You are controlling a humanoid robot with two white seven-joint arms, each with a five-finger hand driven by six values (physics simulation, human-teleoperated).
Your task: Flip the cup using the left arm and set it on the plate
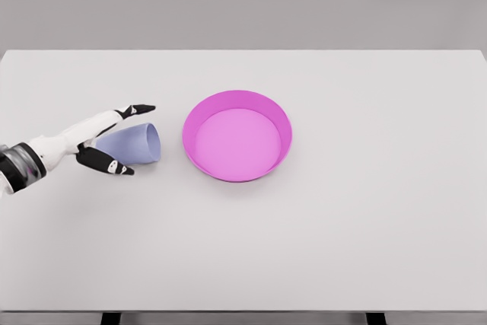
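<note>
- My left hand (pixel 106 138) reaches in from the left, fingers spread wide around the cup's narrow end, not yet closed on it.
- The pale blue cup (pixel 135 143) lies on its side on the white table (pixel 342 226), mouth facing the pink plate (pixel 237 135) just beside it.

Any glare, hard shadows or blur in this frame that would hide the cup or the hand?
Head view: flat, even light, no glare; only faint soft shadows under the plate and cup. Sharp throughout; the left hand covers the cup's narrow end, fingers either side of it, contact unclear.
</note>
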